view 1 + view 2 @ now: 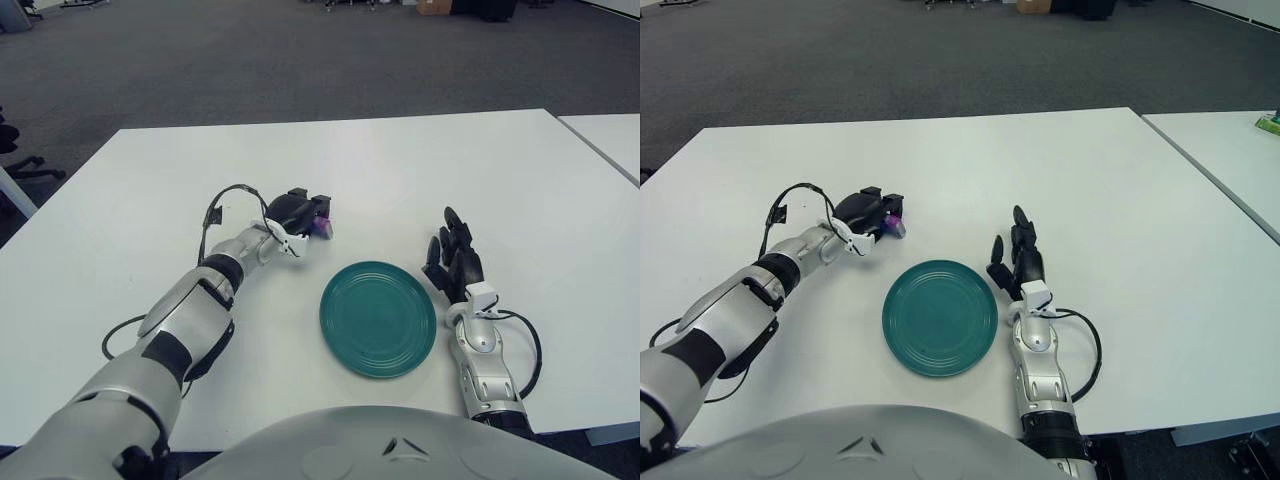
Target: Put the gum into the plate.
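A small purple gum container [323, 228] sits on the white table [420, 170], up and to the left of the teal plate [378, 318]. My left hand [300, 212] reaches in from the left, its black fingers curled around the gum, which shows only at the fingertips. Hand and gum are low at the table surface, about a hand's width from the plate's rim. The plate holds nothing. My right hand [455, 250] shows just right of the plate, fingers spread and pointing away, holding nothing.
A second white table [610, 135] adjoins on the right with a narrow gap; a small green object [1268, 122] lies on it. Grey carpet lies beyond the far edge. A black cable [225, 205] loops off my left wrist.
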{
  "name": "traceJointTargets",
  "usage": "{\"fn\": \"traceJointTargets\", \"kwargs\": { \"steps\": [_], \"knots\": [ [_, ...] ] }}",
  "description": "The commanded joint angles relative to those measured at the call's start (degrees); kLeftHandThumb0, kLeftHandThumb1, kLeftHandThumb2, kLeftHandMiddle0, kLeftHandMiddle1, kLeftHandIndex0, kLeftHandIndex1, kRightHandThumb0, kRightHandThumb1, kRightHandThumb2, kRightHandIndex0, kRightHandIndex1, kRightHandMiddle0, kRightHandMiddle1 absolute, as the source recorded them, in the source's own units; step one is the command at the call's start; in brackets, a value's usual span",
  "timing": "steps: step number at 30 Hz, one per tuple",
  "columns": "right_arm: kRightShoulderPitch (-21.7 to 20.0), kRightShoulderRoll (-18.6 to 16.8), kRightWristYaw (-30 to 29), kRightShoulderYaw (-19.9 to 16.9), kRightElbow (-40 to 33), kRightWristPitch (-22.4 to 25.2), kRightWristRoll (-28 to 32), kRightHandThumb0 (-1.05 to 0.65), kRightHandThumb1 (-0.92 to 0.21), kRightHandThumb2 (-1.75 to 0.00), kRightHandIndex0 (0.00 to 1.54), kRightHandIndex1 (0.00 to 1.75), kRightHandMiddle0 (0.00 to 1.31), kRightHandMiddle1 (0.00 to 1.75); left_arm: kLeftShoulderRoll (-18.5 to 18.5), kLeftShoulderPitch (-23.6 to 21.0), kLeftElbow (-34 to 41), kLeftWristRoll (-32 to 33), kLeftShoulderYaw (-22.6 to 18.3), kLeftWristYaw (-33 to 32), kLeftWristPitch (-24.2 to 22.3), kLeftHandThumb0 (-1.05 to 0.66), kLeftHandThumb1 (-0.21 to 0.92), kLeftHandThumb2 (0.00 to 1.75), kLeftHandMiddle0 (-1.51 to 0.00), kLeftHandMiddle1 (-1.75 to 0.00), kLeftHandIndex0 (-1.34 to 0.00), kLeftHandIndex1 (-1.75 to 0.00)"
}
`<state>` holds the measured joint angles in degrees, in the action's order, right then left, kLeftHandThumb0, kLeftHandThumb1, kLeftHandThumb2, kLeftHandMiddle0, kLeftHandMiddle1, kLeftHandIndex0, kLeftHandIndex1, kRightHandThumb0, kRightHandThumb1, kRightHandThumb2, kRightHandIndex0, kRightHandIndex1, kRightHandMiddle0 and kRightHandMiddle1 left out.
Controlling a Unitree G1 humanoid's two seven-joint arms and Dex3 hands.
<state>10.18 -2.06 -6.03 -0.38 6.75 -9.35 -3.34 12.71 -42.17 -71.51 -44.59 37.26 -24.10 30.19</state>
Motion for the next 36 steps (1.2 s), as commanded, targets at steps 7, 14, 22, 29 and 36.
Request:
{"fn": "traceJointTargets", "kwargs": {
  "steps": [7, 14, 22, 29, 36],
  "knots": [
    [4.4, -0.5, 0.3, -1.1, 6.8, 5.4, 1.3, -0.71, -0.92, -0.95, 0.07, 0.01, 0.0, 0.26, 0.7, 1.6, -1.0, -2.5, 2.3, -2.4, 0.4, 0.0, 0.04, 1.59, -0.86, -1.6, -0.61, -1.75],
    [4.4, -0.4, 0.3, -1.0, 7.0, 5.7, 1.0, -0.72, -0.92, -0.95, 0.07, 0.01, 0.0, 0.25, 3.6, 0.7, 4.6, -1.5, 1.0, -3.7, 3.9, 0.0, 0.09, 1.55, -0.83, -1.62, -0.56, -1.75],
    [4.5, -0.2, 0.2, -0.7, 6.8, 5.8, 0.5, -0.72, -0.92, -0.96, 0.07, 0.0, 0.0, 0.2, 8.2, 3.7, 21.9, -0.1, -2.7, -0.3, 4.0, 0.0, 0.09, 1.54, -0.82, -1.63, -0.55, -1.75],
    [4.4, -0.5, -0.6, -0.8, 6.8, 6.2, 0.3, -0.72, -0.92, -0.95, 0.07, 0.0, 0.0, 0.23, 11.5, 9.2, 39.4, 2.4, -7.7, 3.3, 4.2, 0.0, 0.11, 1.53, -0.8, -1.66, -0.54, -1.75],
    [4.8, -0.6, -1.0, -0.4, 6.8, 5.9, -0.3, -0.77, -0.92, -0.92, 0.1, 0.01, 0.0, 0.27, 11.7, 13.6, 49.7, 3.0, -10.9, 4.2, 5.1, 0.0, 0.12, 1.53, -0.77, -1.69, -0.53, -1.75]
  ]
}}
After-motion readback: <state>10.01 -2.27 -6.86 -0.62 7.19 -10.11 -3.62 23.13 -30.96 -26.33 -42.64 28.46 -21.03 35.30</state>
